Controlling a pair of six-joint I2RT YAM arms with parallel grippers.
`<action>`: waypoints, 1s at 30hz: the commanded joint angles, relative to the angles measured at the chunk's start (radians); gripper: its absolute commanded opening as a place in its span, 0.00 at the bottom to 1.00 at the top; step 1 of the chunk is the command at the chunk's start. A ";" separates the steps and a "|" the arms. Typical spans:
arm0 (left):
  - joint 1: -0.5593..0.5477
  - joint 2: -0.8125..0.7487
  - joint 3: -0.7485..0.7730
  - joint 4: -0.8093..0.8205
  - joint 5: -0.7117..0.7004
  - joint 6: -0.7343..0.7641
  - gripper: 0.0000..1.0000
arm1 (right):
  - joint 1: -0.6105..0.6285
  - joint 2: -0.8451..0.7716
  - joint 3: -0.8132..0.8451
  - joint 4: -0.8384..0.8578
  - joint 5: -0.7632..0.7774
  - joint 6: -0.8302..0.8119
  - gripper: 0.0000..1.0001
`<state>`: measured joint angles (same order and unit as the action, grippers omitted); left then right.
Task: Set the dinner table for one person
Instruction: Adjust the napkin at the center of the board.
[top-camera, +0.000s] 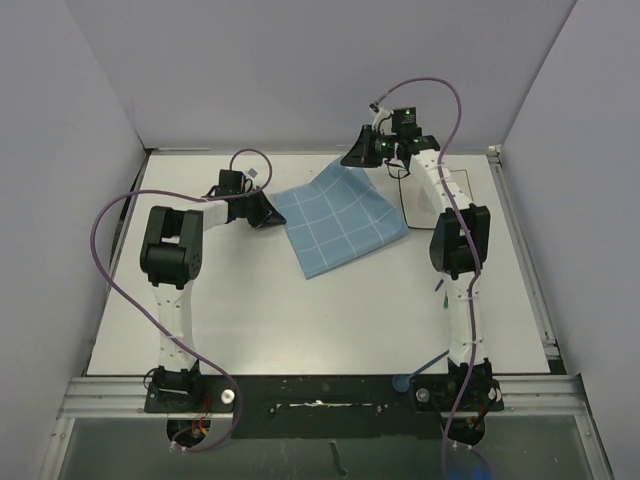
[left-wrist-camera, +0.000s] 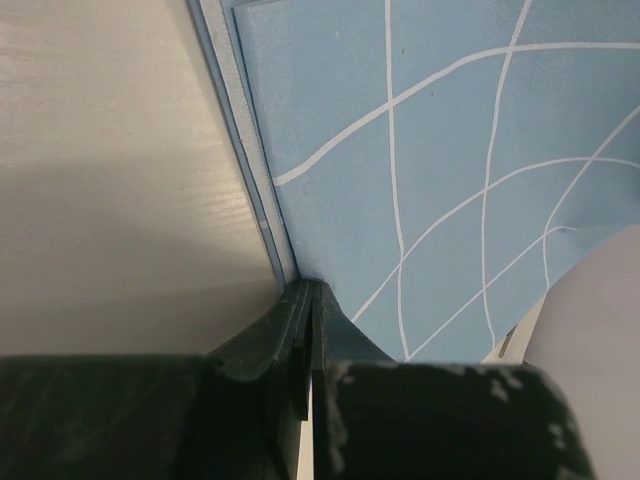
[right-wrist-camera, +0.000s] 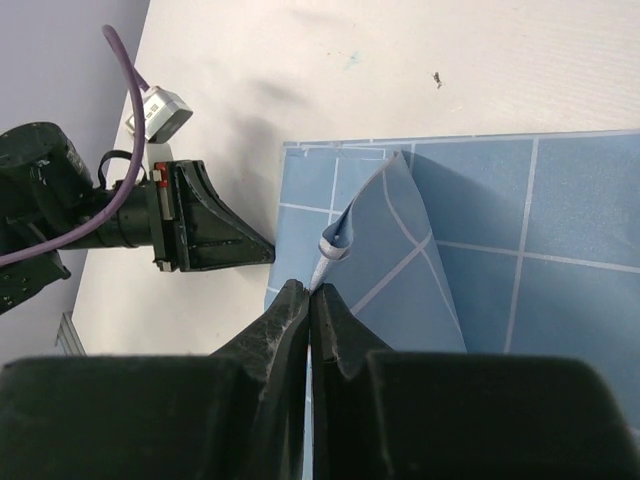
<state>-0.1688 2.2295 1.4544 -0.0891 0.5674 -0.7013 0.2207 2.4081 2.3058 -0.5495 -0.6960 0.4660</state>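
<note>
The dinner table (top-camera: 250, 320) is the white tabletop under both arms. A blue placemat (top-camera: 340, 225) with white grid lines lies skewed near its middle. My left gripper (top-camera: 272, 213) is shut on the mat's left edge, low at the table. In the left wrist view the closed fingertips (left-wrist-camera: 312, 290) pinch the mat's edge (left-wrist-camera: 450, 150). My right gripper (top-camera: 358, 158) is shut on the far corner and holds it raised, so the mat slopes up towards it. In the right wrist view the pinched corner curls just past the gripper (right-wrist-camera: 312, 292), above the flat mat (right-wrist-camera: 540, 300).
A square white plate (top-camera: 408, 192) with a dark rim lies at the back right, partly under the mat and the right arm. A blue utensil (top-camera: 418, 370) lies by the right arm's base. Grey walls enclose the table on three sides. The left gripper (right-wrist-camera: 262, 250) shows in the right wrist view.
</note>
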 joint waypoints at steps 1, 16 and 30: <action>-0.017 0.095 -0.016 -0.058 -0.080 0.037 0.00 | 0.010 0.022 0.056 0.096 -0.039 0.043 0.00; -0.017 0.077 -0.040 -0.072 -0.070 0.060 0.00 | -0.010 0.158 -0.004 0.230 0.012 0.092 0.00; -0.024 0.082 -0.040 -0.084 -0.069 0.073 0.00 | -0.037 0.135 0.015 0.269 0.054 0.103 0.00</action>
<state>-0.1684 2.2326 1.4528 -0.0814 0.5789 -0.6910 0.1974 2.5977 2.2868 -0.3412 -0.6659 0.5629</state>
